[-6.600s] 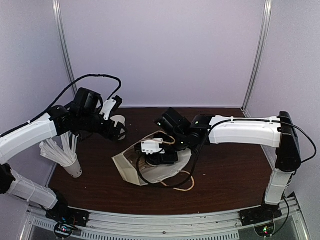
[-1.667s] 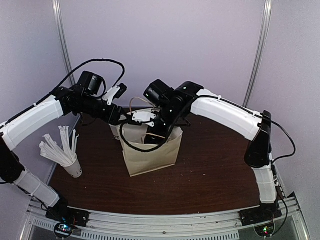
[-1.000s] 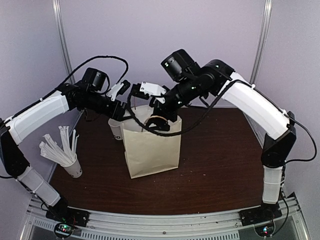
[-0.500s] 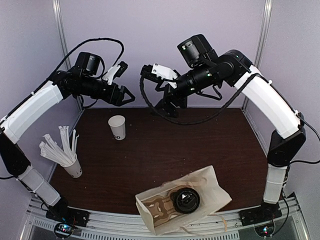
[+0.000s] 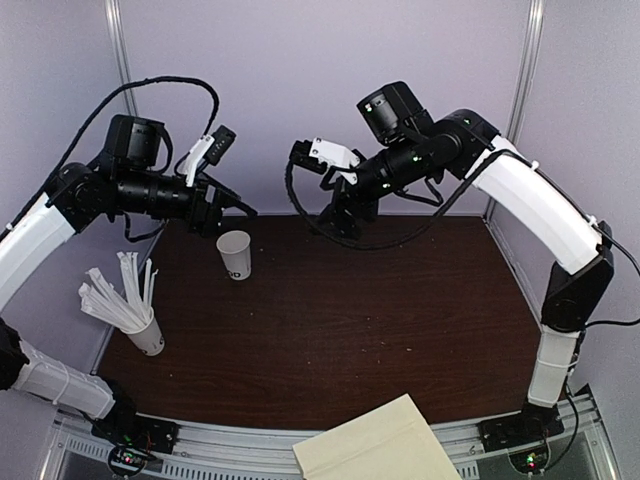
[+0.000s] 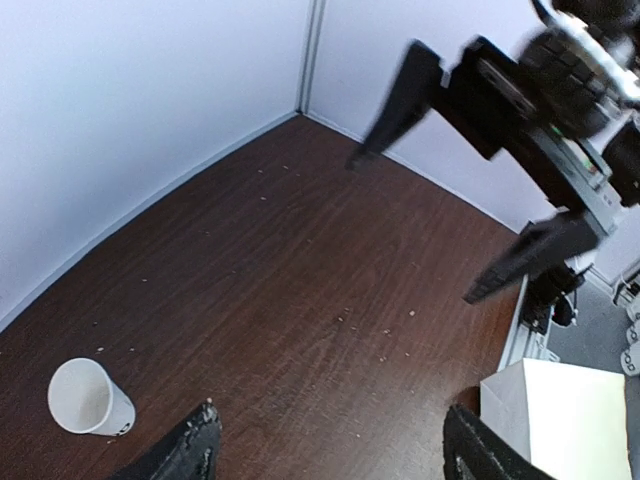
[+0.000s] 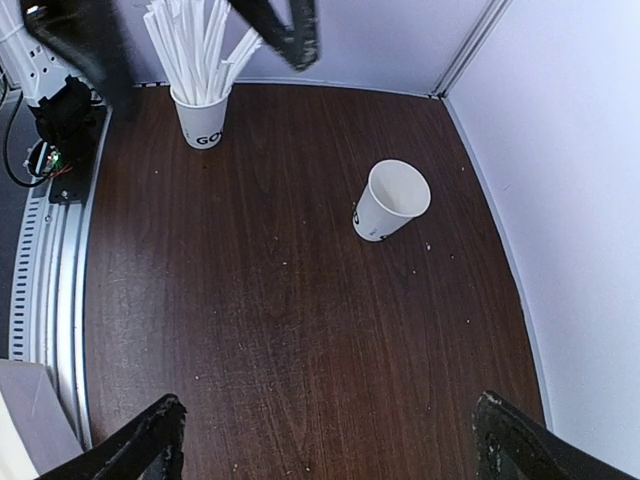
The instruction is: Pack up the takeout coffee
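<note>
- High above the back of the table (image 5: 400, 320), both arms hang with nothing held: the left gripper (image 6: 330, 450) stands well open and the right gripper (image 7: 330, 435) fully wide, with only bare wood between the fingers.
- At the back, left of centre, the cup (image 5: 235, 255) stands upright and uncovered, well apart from both grippers. Its lid is not in view.
- Nearer, at the left edge, sits the straw cup (image 5: 140, 325).
- At the near edge the bag (image 5: 375, 448) lies flat, partly over the rail and cut off by the frame.
- Risk: the bag looks poised to slide off the table, since much of it overhangs and nothing holds it. It may also be hard for either arm to reach.
- Risk: the open cup could tip if a finger clips its rim on the way down.
- Change: a second ago the bag stood upright between the grippers, beside the cup. Half a second ago it lay further in, with the black lid showing at its mouth. Now it is lower, plain side up, and the lid is hidden.
</note>
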Controlling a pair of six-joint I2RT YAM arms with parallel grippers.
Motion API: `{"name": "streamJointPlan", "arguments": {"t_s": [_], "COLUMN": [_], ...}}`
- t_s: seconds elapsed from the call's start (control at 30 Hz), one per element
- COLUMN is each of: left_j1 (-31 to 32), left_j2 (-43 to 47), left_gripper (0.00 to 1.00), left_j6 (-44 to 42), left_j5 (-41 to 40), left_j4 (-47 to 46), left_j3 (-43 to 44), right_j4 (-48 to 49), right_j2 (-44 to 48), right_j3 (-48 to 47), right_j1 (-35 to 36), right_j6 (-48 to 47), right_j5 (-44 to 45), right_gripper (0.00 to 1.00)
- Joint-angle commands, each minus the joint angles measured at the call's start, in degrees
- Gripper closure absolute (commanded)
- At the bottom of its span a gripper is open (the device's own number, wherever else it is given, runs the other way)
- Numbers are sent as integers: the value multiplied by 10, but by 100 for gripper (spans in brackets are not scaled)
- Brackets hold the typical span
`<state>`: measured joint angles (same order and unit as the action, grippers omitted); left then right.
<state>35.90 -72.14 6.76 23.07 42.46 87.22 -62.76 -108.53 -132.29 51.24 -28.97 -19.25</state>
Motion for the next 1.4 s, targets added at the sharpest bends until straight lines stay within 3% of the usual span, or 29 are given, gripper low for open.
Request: {"name": "streamJointPlan", "arguments": {"t_s": [0.0, 0.27, 0.43, 0.57, 0.7, 0.87, 1.07, 1.37], "left_j1": [33, 58, 58, 60, 85, 196, 376, 503], "left_j2": [0, 11, 25, 36, 42, 8, -67, -156], "left_gripper": [23, 24, 23, 24, 27, 30, 31, 30], "left_j6": [-2, -31, -37, -60, -92, -88, -80, -48], "left_j5": [-11, -127, -172, -154, -64, -3, -91, -147], "left_j4": [-15, 6, -7, -6, -6, -6, -5, -1], "left_j3": [-39, -77, -103, -113, -118, -142, -106, -84], "right_j4": [27, 40, 60, 73, 33, -1, -44, -126], "right_j2": [22, 107, 194, 280, 351, 415, 452, 483], "right_j3": [31, 102, 215, 323, 424, 555, 636, 677], "right_j1": [-15, -53, -125, -203, -239, -238, -236, -194], "right_j6": [11, -1, 5, 21, -22, -85, -161, -230], "right_j5": [-6, 32, 33, -29, -109, -146, -195, -243], "right_gripper": [0, 0, 0, 0, 0, 0, 9, 6]}}
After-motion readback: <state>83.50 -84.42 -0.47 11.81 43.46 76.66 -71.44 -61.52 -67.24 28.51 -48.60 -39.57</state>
